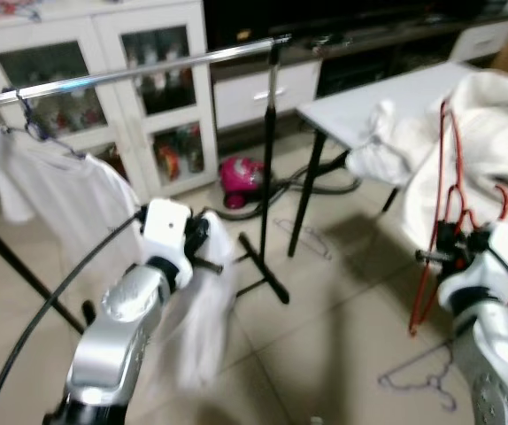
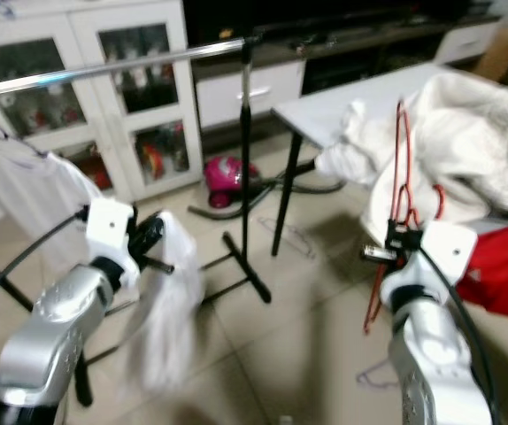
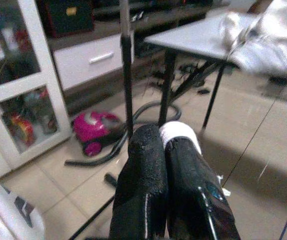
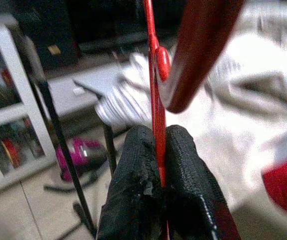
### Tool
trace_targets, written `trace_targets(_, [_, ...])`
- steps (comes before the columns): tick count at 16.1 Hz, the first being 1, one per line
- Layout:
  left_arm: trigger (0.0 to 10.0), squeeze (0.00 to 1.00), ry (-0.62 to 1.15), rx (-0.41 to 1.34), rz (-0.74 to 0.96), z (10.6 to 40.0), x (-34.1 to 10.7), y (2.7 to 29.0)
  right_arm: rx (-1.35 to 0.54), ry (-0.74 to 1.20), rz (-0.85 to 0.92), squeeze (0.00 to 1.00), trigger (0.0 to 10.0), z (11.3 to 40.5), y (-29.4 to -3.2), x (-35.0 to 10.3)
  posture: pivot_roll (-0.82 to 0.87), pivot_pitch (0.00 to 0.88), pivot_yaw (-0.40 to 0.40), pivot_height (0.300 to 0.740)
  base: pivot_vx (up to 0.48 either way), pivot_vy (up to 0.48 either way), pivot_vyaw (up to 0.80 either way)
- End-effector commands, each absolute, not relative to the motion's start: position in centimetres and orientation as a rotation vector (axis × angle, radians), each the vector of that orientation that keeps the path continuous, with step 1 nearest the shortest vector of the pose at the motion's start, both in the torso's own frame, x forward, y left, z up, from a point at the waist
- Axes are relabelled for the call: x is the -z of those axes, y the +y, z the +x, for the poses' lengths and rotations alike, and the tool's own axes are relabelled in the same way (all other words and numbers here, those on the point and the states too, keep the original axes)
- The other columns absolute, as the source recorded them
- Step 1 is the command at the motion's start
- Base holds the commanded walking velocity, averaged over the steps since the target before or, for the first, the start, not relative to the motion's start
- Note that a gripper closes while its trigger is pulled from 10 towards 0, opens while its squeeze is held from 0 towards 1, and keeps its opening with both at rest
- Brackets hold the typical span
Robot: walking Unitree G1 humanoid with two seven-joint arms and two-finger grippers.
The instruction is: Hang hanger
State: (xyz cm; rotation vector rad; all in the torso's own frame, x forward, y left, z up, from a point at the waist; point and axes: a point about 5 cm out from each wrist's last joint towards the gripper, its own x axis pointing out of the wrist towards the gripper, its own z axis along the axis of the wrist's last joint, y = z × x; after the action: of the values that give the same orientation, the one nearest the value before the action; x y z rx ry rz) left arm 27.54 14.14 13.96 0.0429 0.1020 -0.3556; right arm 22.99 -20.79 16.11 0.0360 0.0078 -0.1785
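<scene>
The clothes rail (image 1: 130,71) stands up and well to the left of the right hand (image 1: 453,243), which pinches the red hanger (image 1: 449,186) beside the table (image 1: 387,97). Left hand (image 1: 203,239) pinches white cloth (image 1: 205,319). Judged step: carrying; next, lift the hook over the rail.

Soft indoor light, even across the frame, a bit hazy in both eye views. Glare streaks along the rail (image 1: 130,73) at upper left, and the white cabinet (image 1: 103,35) behind it is washed out. A dim shadow pools under the table (image 1: 387,97). In the right wrist view, the background blurs badly behind the red hanger.
</scene>
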Motion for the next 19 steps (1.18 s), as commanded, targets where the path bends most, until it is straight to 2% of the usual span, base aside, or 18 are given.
trace_targets(1, [10.0,0.00,0.082,0.325,0.046,27.6,-14.4,14.8,0.180,-0.043,0.021,0.00,10.0,23.3,-20.3,-16.8,-0.01,0.000,0.035,0.740,0.000,0.000,0.00])
trace_targets(2, [10.0,0.00,0.079,0.312,0.046,27.5,-14.3,14.9,0.285,-0.076,-0.054,0.00,10.0,23.4,-20.7,-17.0,-0.01,0.000,0.035,0.740,0.000,0.000,0.00])
trace_targets(3, [10.0,0.00,0.078,0.306,0.046,27.5,-14.3,14.9,0.309,-0.070,-0.022,0.00,10.0,23.5,-20.8,-16.8,-0.02,0.000,0.024,0.740,0.000,0.000,-0.80])
trace_targets(10, [10.0,0.00,0.076,0.279,0.031,27.1,-14.2,15.0,0.170,0.007,0.071,0.00,10.0,23.7,-19.9,-16.7,-0.02,0.000,0.002,0.740,0.000,0.000,-0.77])
trace_targets(13, [10.0,0.00,0.076,0.275,0.031,27.1,-14.1,15.0,0.168,0.008,0.048,0.00,10.0,23.7,-19.9,-16.7,-0.02,0.000,0.000,0.740,0.000,0.000,-0.75])
trace_targets(14, [10.0,0.00,0.077,0.275,0.029,27.0,-14.1,15.0,0.142,-0.014,0.105,0.00,10.0,23.8,-19.9,-16.7,-0.02,0.000,-0.001,0.740,0.000,0.000,-0.80])
trace_targets(16, [10.0,0.00,0.081,0.277,0.028,26.9,-14.0,15.0,0.193,-0.036,0.079,0.00,10.0,23.7,-20.8,-16.4,-0.02,0.000,-0.003,0.740,0.000,0.000,-0.80])
trace_targets(17, [10.0,0.00,0.083,0.278,0.025,26.9,-14.0,15.0,0.284,-0.035,0.046,0.00,10.0,23.6,-21.3,-16.3,-0.03,0.000,-0.004,0.740,0.000,0.000,-0.80])
trace_targets(19, [10.0,0.00,0.091,0.282,0.013,26.8,-13.8,14.9,0.103,0.066,0.134,0.00,10.0,23.7,-20.2,-15.6,-0.03,0.000,-0.010,0.740,0.000,0.000,-0.80])
